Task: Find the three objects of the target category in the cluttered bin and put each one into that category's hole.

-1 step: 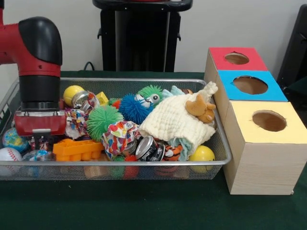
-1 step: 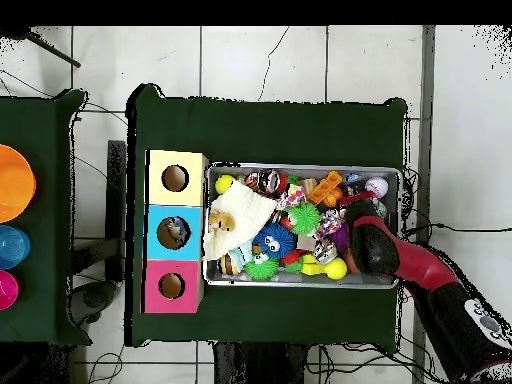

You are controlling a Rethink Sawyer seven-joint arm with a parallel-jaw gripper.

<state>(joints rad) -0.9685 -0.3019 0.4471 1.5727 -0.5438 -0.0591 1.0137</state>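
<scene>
A wire mesh bin (image 1: 144, 164) holds a heap of mixed things. My gripper (image 1: 41, 143) is lowered into its left end, among a globe ball (image 1: 13, 139), a baseball (image 1: 9, 154) and an orange toy block (image 1: 76, 149). Clutter hides its tip. Also in the heap are two yellow balls (image 1: 202, 154) (image 1: 73, 93), green (image 1: 102, 120) and blue (image 1: 133, 108) spiky balls, crushed cans (image 1: 146, 147) (image 1: 84, 99), crumpled patterned paper (image 1: 119, 134) and a cream cloth (image 1: 172, 120) with a tan plush toy (image 1: 201, 108) on it. In the overhead view the arm (image 2: 385, 250) covers the bin's right end (image 2: 398, 172).
A wooden box stands against the bin's right side, with round holes in a red top (image 1: 220, 55), a blue top (image 1: 230, 91) and a yellow top (image 1: 244, 127). Green cloth (image 1: 144, 206) covers the table. Coloured bowls (image 2: 12, 182) sit on a separate table in the overhead view.
</scene>
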